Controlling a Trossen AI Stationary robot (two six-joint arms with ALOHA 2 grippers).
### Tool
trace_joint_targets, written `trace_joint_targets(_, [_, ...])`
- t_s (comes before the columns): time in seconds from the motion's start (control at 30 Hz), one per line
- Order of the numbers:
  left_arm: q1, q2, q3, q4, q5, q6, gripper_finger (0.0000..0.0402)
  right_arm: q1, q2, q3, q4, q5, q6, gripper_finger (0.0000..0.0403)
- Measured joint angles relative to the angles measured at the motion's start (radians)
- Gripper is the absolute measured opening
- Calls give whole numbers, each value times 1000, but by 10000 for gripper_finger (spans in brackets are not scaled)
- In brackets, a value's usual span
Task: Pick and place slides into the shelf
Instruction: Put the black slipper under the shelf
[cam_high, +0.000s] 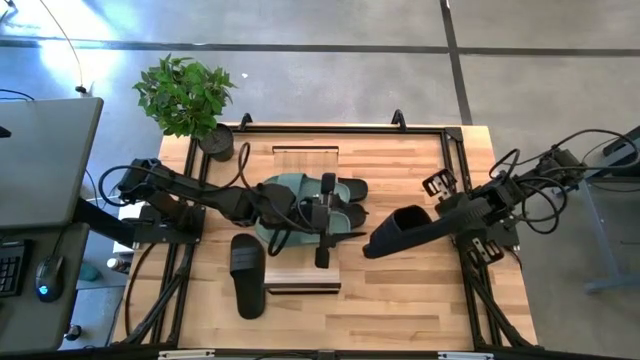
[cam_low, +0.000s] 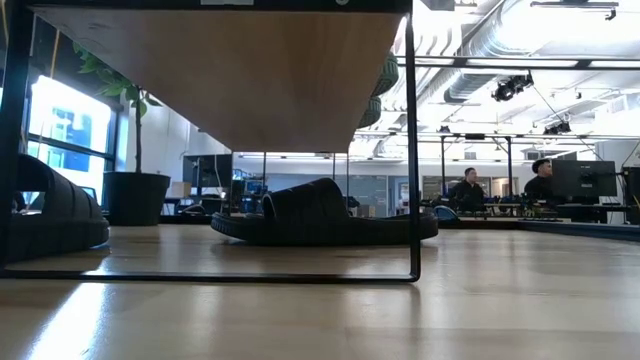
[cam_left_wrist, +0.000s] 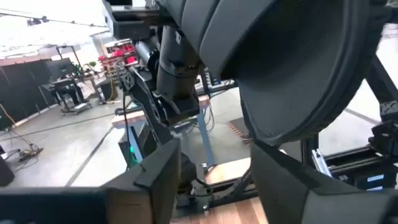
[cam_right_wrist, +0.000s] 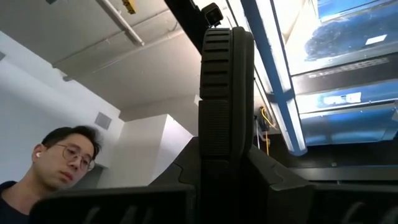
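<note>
Jaws of the right gripper (cam_high: 425, 228) clamped on the edge of a black slide (cam_high: 395, 232), held above the counter's (cam_high: 400, 300) right half, beside the shelf (cam_high: 303, 155). Left gripper (cam_high: 322, 215), over the shelf's middle, holds nothing; its jaws are apart. Green slides (cam_high: 290, 195) lie on the shelf top and black slides on the counter under it. Another black slide (cam_high: 247, 272) lies on the counter, left of the shelf's near end. A potted plant (cam_high: 185, 95) stands at the far left corner.
</note>
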Motion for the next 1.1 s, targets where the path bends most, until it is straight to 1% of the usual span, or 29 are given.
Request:
trace_joint_targets(0.1, [0, 0, 0, 4, 0, 2, 200, 0, 7, 0, 2, 17, 3, 40])
trace_joint_targets(0.2, [0, 0, 0, 36, -1, 14, 205, 0, 17, 0, 5, 31, 9, 40])
trace_joint_targets(0.27, [0, 0, 0, 62, 4, 19, 203, 0, 25, 0, 9, 35, 10, 40])
trace_joint_targets(0.43, [0, 0, 12, 60, 21, 23, 190, 0, 42, 0, 30, 38, 10, 40])
trace_joint_targets(0.6, [0, 0, 16, 69, 80, 19, 177, 0, 48, 0, 24, 44, 0, 40])
trace_joint_targets(0.73, [0, 0, 16, 107, 122, 11, 171, 0, 48, -14, 23, 62, -6, 40])
trace_joint_targets(0.87, [0, 0, 16, 105, 124, 11, 173, 0, 49, -54, 68, 98, -8, 40])
trace_joint_targets(1.03, [0, 0, 16, 107, 123, 11, 172, -4, 50, -64, 89, 98, -7, 40])
trace_joint_targets(1.1, [0, 0, 16, 108, 103, 11, 168, -12, 50, -64, 86, 95, 5, 40])
